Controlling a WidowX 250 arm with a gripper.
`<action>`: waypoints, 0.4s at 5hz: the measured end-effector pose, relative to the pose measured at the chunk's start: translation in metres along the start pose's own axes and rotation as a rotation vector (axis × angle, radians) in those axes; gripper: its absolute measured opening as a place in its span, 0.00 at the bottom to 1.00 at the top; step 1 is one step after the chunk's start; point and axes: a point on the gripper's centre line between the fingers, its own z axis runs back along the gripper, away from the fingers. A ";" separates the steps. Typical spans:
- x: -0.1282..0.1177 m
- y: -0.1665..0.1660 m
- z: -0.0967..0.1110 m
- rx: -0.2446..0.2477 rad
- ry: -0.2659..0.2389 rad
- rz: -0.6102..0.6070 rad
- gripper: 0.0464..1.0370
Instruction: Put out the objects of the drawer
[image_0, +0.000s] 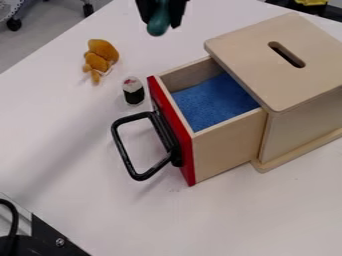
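Gripper (161, 24): at the top edge, above the table (73, 160); fingers parted by the width of the teal toy, one on each side, closed on it.
Teal toy (158, 28): held between the fingers, rounded end pointing down, raised clear of the drawer.
Drawer (230, 142): pulled partly out of the wooden box (300, 120); red front panel (175, 122) faces left.
Handle (133, 118): black loop, attached to the front panel, projecting over the table.
Blue cloth (210, 102): inside the drawer, spread over its bottom.
Sushi roll toy (133, 92): upright on the table, just beside the front panel's far end; pale top, dark band around the side.
Orange plush toy (100, 56): on the table, near the sushi roll toy, farther from the drawer.
Box top (254, 57): flat wooden panel with one elongated slot (287, 55); covers the rear of the drawer.
Lower left corner: black hardware (47, 237) with a bolt.
Upper left corner: caster wheel (14, 24) on the floor.
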 end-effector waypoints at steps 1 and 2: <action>0.030 0.016 -0.021 0.060 0.034 0.038 0.42; 0.051 0.023 -0.057 0.082 0.072 0.050 0.42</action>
